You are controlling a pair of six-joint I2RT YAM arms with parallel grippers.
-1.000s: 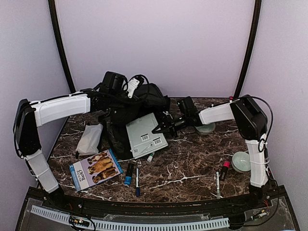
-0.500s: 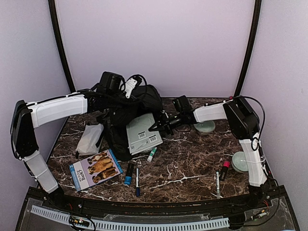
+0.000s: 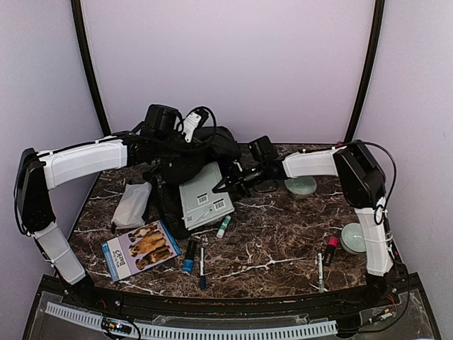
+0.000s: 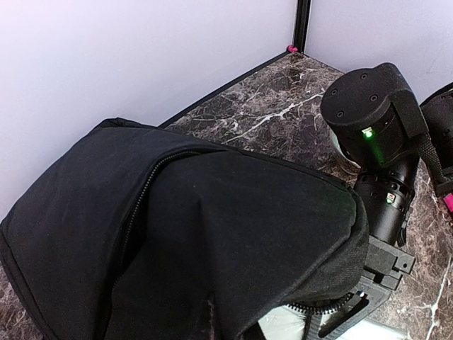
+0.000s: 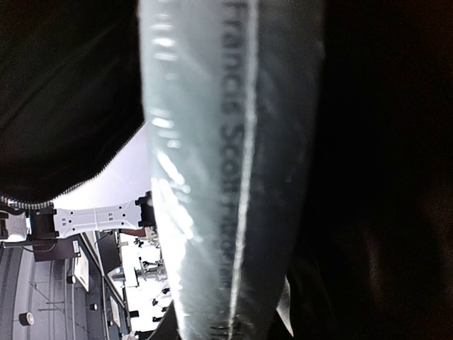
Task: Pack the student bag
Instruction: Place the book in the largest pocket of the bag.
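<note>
On my left, a crumpled white plastic pouch [image 3: 132,204] lies on the dark marbled table [image 3: 283,237], just beside the large black soft fabric backpack [image 3: 218,142]. That backpack is the student bag, slumped at the back of the table, left of centre.

My left pincer [image 3: 182,142] is pressed together on a fold at the top of the student bag and holds the mouth up. (My own wrist view is mostly draped black cloth, so I judge this hold from the overhead view.) I reckon the student bag is light but limp and will sag shut wherever nothing holds it. The stitched rim along the zipper [image 4: 138,205] looks like the firmest place to take hold.

Further right, a flat, pale grey, stiff-covered book [image 3: 204,197] sits half inside the opening. My right pincer [image 3: 232,181] pinches its right edge. The cover looks glossy, so it may slide in the grip. A pale green round dish [image 3: 302,187] rests beyond.
</note>
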